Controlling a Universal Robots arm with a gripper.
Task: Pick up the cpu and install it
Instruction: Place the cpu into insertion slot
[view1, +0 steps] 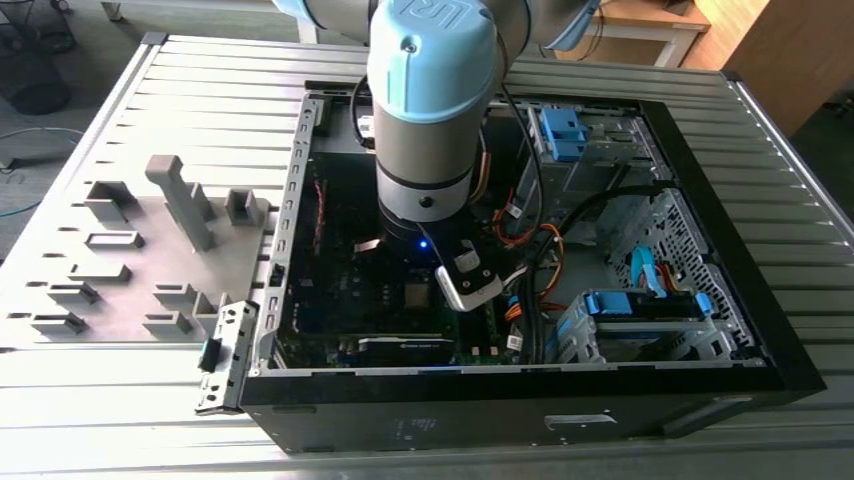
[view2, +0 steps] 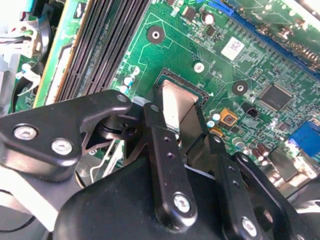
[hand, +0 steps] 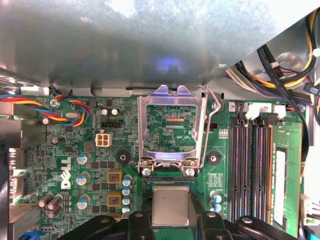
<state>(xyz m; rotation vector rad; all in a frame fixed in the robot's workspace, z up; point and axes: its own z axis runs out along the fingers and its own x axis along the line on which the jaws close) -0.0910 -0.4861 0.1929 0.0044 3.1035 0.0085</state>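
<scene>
The cpu (hand: 171, 205) is a small silvery square chip lying at the black socket on the green motherboard (hand: 100, 160). In the second wrist view the cpu (view2: 176, 102) sits inside the socket's dark rim. My gripper (hand: 171, 222) straddles it, with one black finger (view2: 162, 150) against one edge and the other finger (view2: 220, 160) against the opposite edge, shut on the chip. In the exterior view the gripper (view1: 461, 285) reaches down into the open computer case (view1: 721, 300), and the chip shows just below it.
The hollow metal socket frame (hand: 145, 125) stands flipped open beside the socket, its wire lever (hand: 214, 107) raised. Memory slots (hand: 255, 165) and cable bundles (hand: 280, 65) lie close by. Grey fixture blocks (view1: 180, 200) stand on the table at the exterior view's left. A graphics card (view1: 407, 348) sits low in the case.
</scene>
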